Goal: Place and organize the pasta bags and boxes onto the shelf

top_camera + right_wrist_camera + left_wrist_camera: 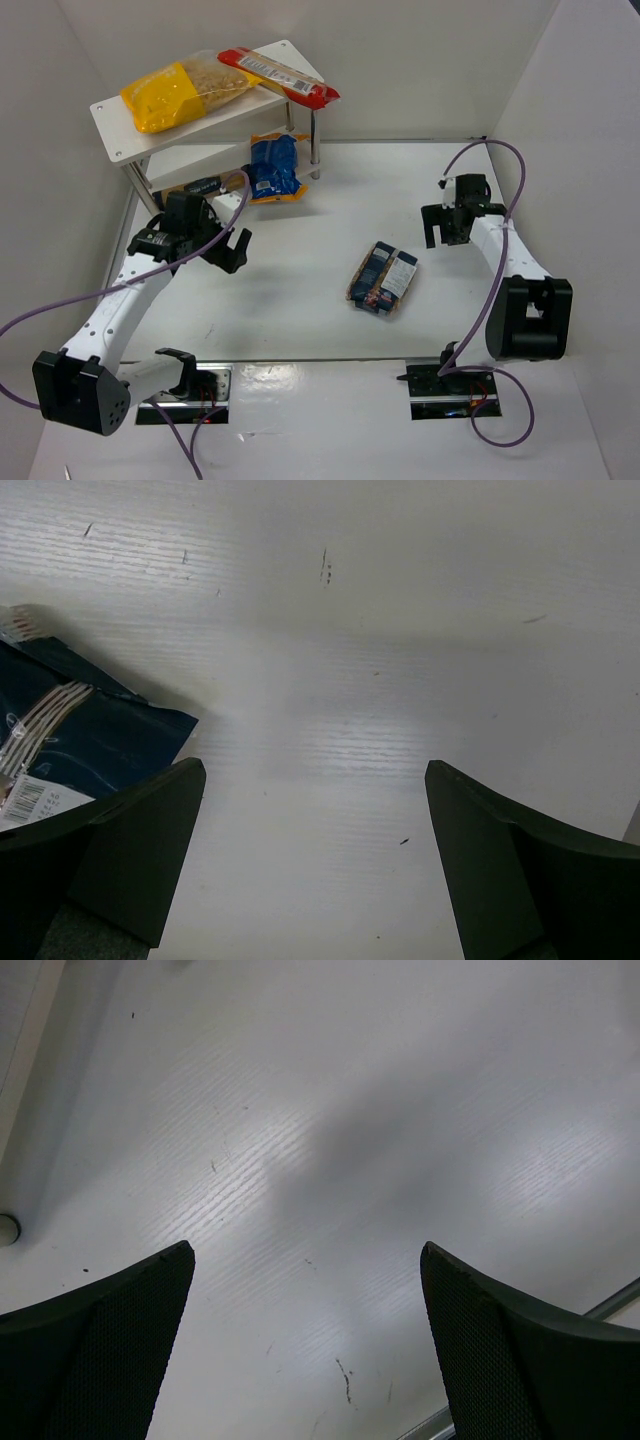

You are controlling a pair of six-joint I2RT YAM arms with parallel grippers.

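Note:
The white two-tier shelf [112, 118] stands at the back left. The yellow-and-clear bag [180, 93] and the long red packet [281, 75] lie on its top board, and the red one overhangs the right end. The blue bag [273, 166] lies at the shelf's right end by a leg. A blue-and-orange packet [193, 186] shows partly behind my left arm, at the lower tier. The dark blue bag [383, 277] lies on the table's middle and also shows in the right wrist view [95, 730]. My left gripper [228, 251] [305, 1252] is open and empty over bare table. My right gripper [446, 236] [313, 768] is open and empty, to the right of the dark blue bag.
White walls close in the table on the left, back and right. A shelf foot [6, 1228] shows at the left edge of the left wrist view. Purple cables loop from both arms.

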